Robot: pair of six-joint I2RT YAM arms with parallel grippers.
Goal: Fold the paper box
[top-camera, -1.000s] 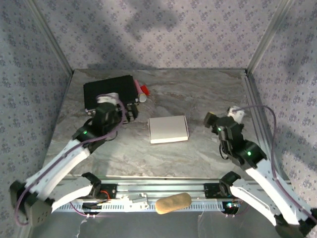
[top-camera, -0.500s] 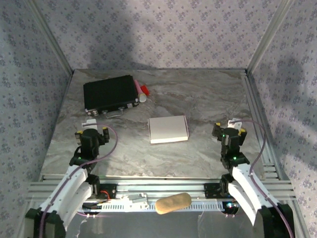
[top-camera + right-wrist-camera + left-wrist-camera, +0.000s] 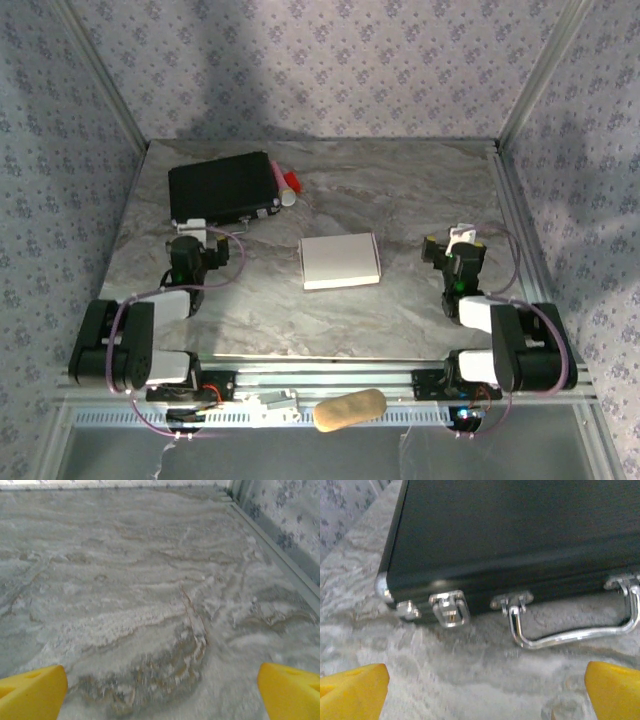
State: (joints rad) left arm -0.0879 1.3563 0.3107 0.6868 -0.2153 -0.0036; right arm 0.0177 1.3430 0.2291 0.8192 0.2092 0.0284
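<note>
The paper box lies in the middle of the marble table as a small flat white rectangle, closed, with nothing touching it. My left gripper sits low to the left of it, apart from it and facing the black case. In the left wrist view, the yellow fingertips stand wide apart with bare table between them, so the left gripper is open. My right gripper rests to the right of the box. It too is open, its fingertips spread over bare marble.
A black hard case with a chrome handle and latches lies at the back left, just ahead of my left gripper. A red and white object lies beside its right end. A tan object rests on the front rail. Patterned walls enclose the table.
Both arms have folded back towards their bases, and both grippers have drawn nearer and lower. The left one has left the black case. The box has not moved.
</note>
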